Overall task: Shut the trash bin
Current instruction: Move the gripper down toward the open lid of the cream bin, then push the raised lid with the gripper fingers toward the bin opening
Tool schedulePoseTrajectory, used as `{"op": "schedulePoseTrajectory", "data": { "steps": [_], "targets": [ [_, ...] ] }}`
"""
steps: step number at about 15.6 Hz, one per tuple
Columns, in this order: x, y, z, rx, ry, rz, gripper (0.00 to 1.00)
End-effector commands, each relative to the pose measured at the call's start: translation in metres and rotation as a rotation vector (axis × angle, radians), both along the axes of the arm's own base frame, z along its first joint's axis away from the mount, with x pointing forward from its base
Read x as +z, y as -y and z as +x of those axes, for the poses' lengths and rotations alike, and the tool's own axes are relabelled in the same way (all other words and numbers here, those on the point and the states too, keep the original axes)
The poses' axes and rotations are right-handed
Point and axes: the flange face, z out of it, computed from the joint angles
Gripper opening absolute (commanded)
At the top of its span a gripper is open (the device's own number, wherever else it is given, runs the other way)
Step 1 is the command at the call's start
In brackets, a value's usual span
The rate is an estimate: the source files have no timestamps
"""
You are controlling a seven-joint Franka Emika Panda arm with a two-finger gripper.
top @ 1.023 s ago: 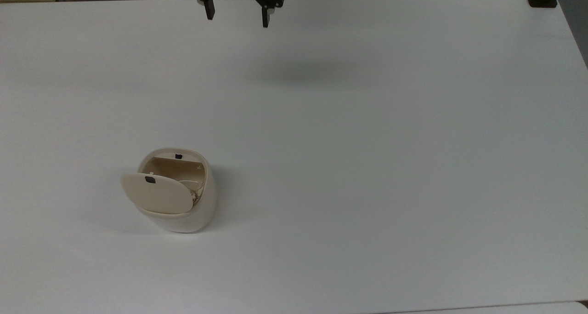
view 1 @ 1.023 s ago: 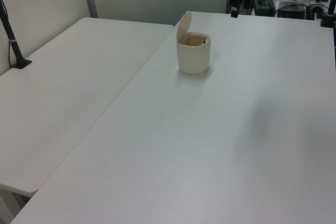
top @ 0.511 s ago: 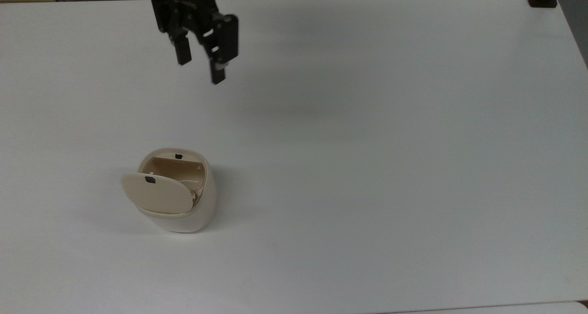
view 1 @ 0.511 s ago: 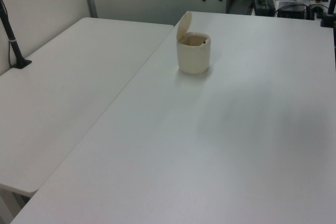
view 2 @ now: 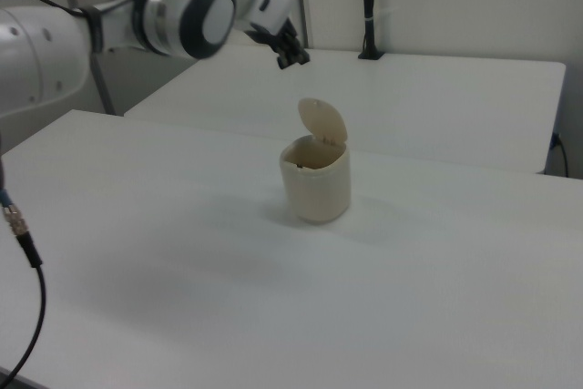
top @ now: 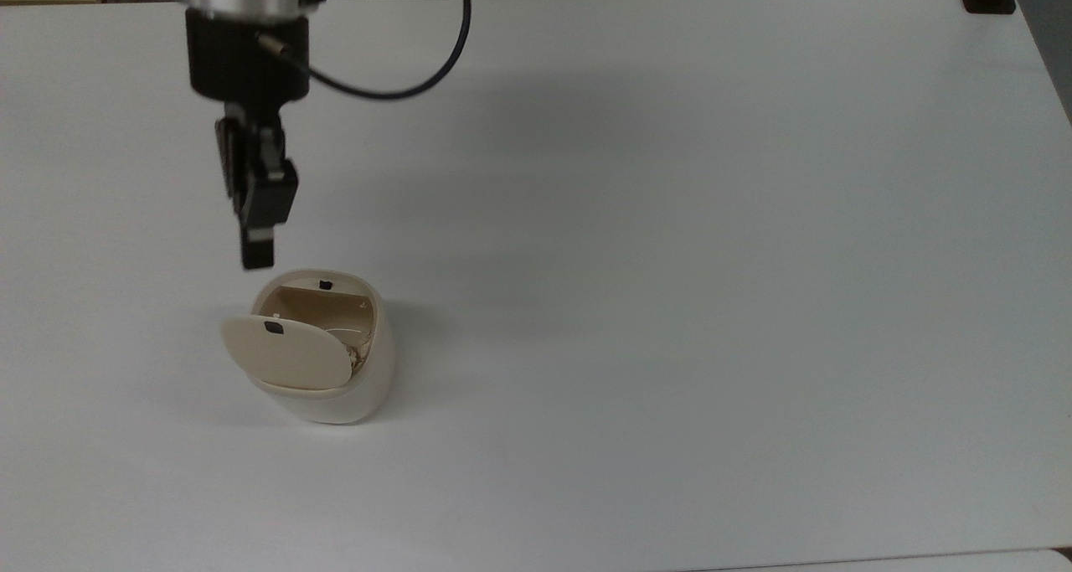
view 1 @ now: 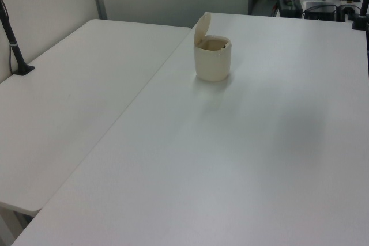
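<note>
Plainly, the trash bin (top: pixel 331 363) stands open on the white table (top: pixel 670 262), toward the seven o'clock part of the top view, well apart from every edge. Its lid (top: pixel 285 350) is swung up on its hinge and stands nearly upright at the bin's eight o'clock side in the top view, a small black latch mark on it; the tan inside shows, with a matching black catch on the far rim.

The gripper (top: pixel 258 245) hangs in the air at about eleven o'clock from the bin in the top view, well above the rim. In the right view the gripper (view 2: pixel 291 56) sits above and at ten o'clock from the raised lid, clear of it. Whether its fingers are parted or together I cannot tell.

The step in hand looks like the approach. Next, I judge, the gripper must get behind the upright lid's outer face and push it over and down until the latch meets the catch.
</note>
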Motion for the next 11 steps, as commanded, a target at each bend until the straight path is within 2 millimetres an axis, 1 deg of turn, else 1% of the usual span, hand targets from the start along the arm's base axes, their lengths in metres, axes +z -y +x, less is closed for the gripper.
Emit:
{"op": "schedulePoseTrajectory", "data": {
  "steps": [1, 4, 5, 6, 11],
  "targets": [
    [-0.023, -0.002, 0.026, -0.055, 0.091, 0.019, 0.00],
    [-0.036, -0.005, 0.030, -0.052, 0.079, 0.011, 0.00],
    [-0.045, -0.006, 0.032, -0.051, 0.067, 0.009, 0.00],
    [-0.049, -0.006, 0.034, -0.051, 0.062, 0.008, 0.00],
    [-0.060, -0.003, 0.036, -0.054, 0.048, 0.004, 0.00]
  ]
}}
